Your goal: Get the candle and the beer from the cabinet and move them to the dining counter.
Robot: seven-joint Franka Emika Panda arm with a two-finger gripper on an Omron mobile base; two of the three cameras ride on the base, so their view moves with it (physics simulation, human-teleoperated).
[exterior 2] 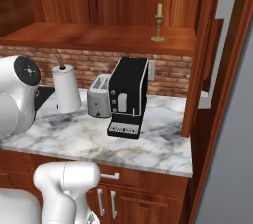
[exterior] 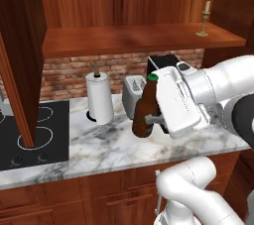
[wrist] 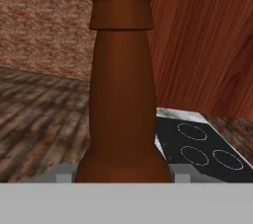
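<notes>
Left base view: the arm reaches in from the right, forearm level, and the gripper (exterior: 150,118) grasps the beer (exterior: 144,110) from the side, upright, above the marble counter (exterior: 99,144) in front of the toaster (exterior: 131,95). The candle (exterior: 203,20) stands far right on the cabinet (exterior: 124,38) shelf.

Right base view: the candle (exterior 2: 158,23) stands on the shelf above the coffee machine (exterior 2: 127,97).

Hand view: the beer (wrist: 122,85) stands between the fingers (wrist: 63,172), green cap up, with the cooktop (wrist: 202,146) behind it.
</notes>
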